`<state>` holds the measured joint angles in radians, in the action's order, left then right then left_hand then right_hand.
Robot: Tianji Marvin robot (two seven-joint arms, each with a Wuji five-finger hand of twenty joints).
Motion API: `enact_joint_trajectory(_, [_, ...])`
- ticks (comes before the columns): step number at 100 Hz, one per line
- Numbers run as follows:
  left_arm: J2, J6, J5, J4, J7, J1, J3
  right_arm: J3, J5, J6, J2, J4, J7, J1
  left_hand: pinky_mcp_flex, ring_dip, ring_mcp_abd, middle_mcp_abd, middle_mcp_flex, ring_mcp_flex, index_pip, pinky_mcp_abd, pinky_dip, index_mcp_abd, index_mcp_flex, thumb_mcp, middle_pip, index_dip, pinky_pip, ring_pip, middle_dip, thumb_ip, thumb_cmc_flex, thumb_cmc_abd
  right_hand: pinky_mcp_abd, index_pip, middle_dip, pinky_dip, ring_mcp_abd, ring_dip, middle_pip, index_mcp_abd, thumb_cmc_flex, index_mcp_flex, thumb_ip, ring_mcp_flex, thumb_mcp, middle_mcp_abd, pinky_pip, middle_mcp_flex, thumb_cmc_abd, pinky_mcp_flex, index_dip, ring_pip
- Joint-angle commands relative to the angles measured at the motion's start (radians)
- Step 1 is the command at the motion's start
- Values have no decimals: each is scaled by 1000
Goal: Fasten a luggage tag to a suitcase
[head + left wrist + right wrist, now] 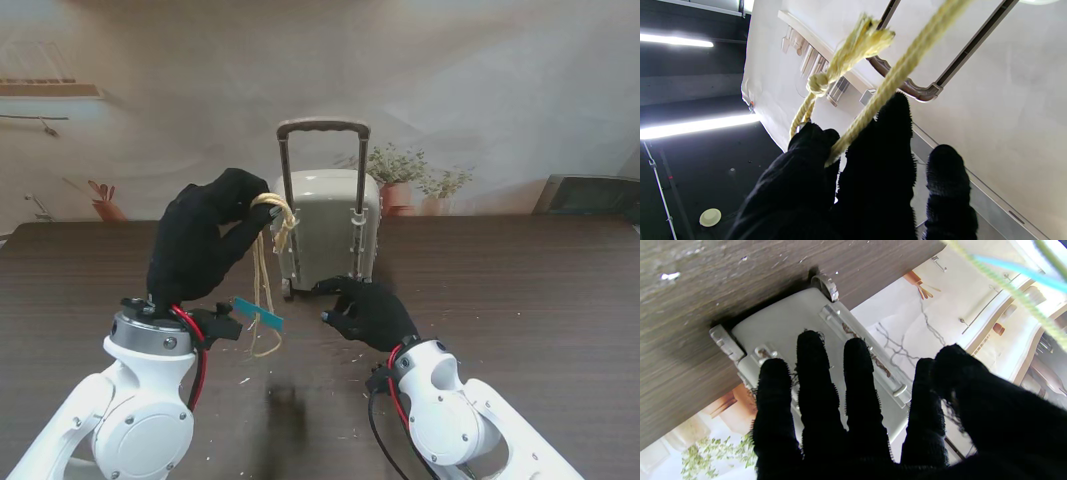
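Stands upright toward the table's [560, 300] far edge, near the middle: small grey suitcase [328, 232], pull handle [322, 128] extended. Scattered over the dark wood near the front edge: pale crumbs [300, 372]. Raised just left of the handle, left hand [205, 248] pinching yellow cord [268, 270]; blue luggage tag [258, 313] dangling. Low, right hand [368, 312] splayed, holding nothing, fingertips [810, 340] well short of the suitcase; not touching it.

The left hand [205, 248] hides part of the cord [264, 290], and the suitcase [325, 232] hides its far wheels.
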<state>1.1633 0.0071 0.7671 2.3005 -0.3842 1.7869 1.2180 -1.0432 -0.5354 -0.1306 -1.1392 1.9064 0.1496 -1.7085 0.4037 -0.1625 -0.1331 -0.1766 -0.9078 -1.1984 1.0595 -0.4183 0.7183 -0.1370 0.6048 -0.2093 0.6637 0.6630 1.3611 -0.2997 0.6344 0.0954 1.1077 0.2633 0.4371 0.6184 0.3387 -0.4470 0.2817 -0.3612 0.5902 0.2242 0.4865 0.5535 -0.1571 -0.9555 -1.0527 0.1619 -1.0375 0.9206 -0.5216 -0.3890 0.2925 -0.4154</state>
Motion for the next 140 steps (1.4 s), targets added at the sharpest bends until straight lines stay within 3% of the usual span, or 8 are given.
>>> enact_joint_trajectory(1, [1, -8, 11, 22, 9, 11, 5, 12, 9, -4, -5, -16, -23, 18, -8, 13, 21, -34, 2, -9, 14, -34, 16, 57, -6, 28, 9, 15, 2, 11, 9, -17, 67, -34, -18, 11, 11, -3, -21, -16, 10, 39, 11, -37, 25, -10, -34, -23, -13, 27, -14, 12, -24, -17])
enact_joint_trajectory(30, [1, -1, 21, 37, 13, -6, -7, 32, 11, -3, 12, -24, -103, 42, -7, 14, 20, -36, 3, -8, 12, -33, 16, 57, -5, 31, 7, 14, 2, 12, 7, -18, 69, -34, -42, -6, 15, 3, -43, -11, 9, 27, -50, -104, 21, 23, -65, -51, 10, -20, -102, 39, -49, -2])
enact_joint_trajectory(59, [1, 19, 22, 37, 24, -47, -42, 36, -6, 6, 35, -2, -182, 7, -7, 13, 23, -35, 0, -10, 11, -33, 16, 57, -5, 35, 8, 14, 2, 11, 6, -19, 69, -34, -50, 21, 16, 5, -50, -10, 15, 18, -17, -40, 23, 28, -97, -60, 26, -25, -135, 45, -48, 1])
enact_joint_trajectory(107, [5, 33, 9, 28, 19, -73, -62, 106, 48, -35, 10, -62, -122, 65, -2, 13, 22, -36, 1, -11, 7, -30, 15, 57, -4, 40, 8, 12, 3, 10, 3, -22, 71, -36, -44, 68, 25, -7, -53, -15, 35, -20, 7, 112, 23, -6, -112, -58, 11, 15, -140, 11, -31, -14])
enact_joint_trajectory(110, [6, 34, 9, 26, 18, -77, -63, 106, 51, -38, 10, -61, -122, 65, -2, 13, 22, -37, 1, -11, 7, -30, 15, 57, -4, 40, 8, 12, 3, 10, 3, -22, 71, -36, -42, 155, 35, -9, -54, -16, 45, -16, 36, 151, -75, -10, -93, -58, 9, 23, -161, 9, -77, -19])
enact_joint_trajectory(112, [6, 35, 7, 24, 18, -80, -64, 106, 53, -41, 10, -59, -124, 65, -2, 13, 22, -35, 1, -11, 6, -30, 15, 56, -4, 41, 8, 11, 3, 10, 3, -22, 71, -36, -41, 211, 39, -10, -55, -16, 48, -9, 52, 168, -103, -12, -79, -59, 9, 28, -173, 7, -89, -20])
enact_joint_trajectory(123, [9, 40, -3, 15, 15, -95, -66, 99, 38, -51, 10, -48, -115, 52, -2, 13, 22, -36, 2, -11, 5, -30, 15, 56, -3, 41, 8, 11, 3, 10, 3, -22, 73, -36, -27, 423, 78, -15, -56, -23, 107, 17, 92, 281, -127, -46, -59, -63, -12, 76, -188, -22, 16, -41])
enact_joint_trajectory(140, [11, 45, -11, 0, 11, -115, -64, 62, 8, -41, 5, 0, -67, -1, 6, 13, 19, -42, -6, -17, -8, -34, 14, 48, 9, 42, 7, -5, 4, 7, -1, -25, 75, -31, -16, 483, 204, -34, -45, -44, 266, -35, 84, 370, -130, -83, -68, -60, -79, 134, -172, -54, 189, -101])
